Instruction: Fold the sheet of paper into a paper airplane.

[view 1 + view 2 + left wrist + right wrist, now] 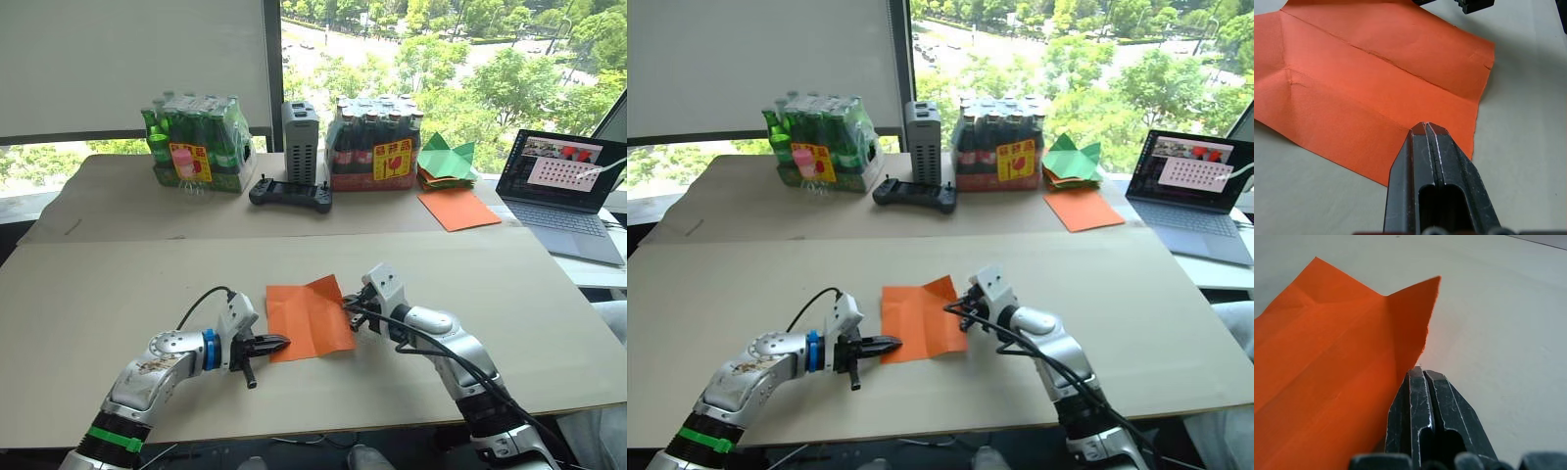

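The sheet of paper [308,318], bright orange and marked with crease lines, lies on the pale tabletop [88,294] between the robot's two arms, its far right corner raised into a small upright flap. The left pincer [277,344] sits at the sheet's near left corner with its black fingers pressed together; the left wrist view shows their tips over the paper's edge, though whether they pinch it cannot be told. The right pincer [351,309] meets the sheet's right edge, its fingers likewise closed tight beside the raised flap in the right wrist view. Along the far side of the tabletop stand a pack of green bottles [196,142], a grey box [300,128], a black handheld controller [290,193] and a pack of dark bottles [374,142]. To the far right lie green paper pieces [448,159], a smooth orange sheet [458,209] and an open laptop [568,191].
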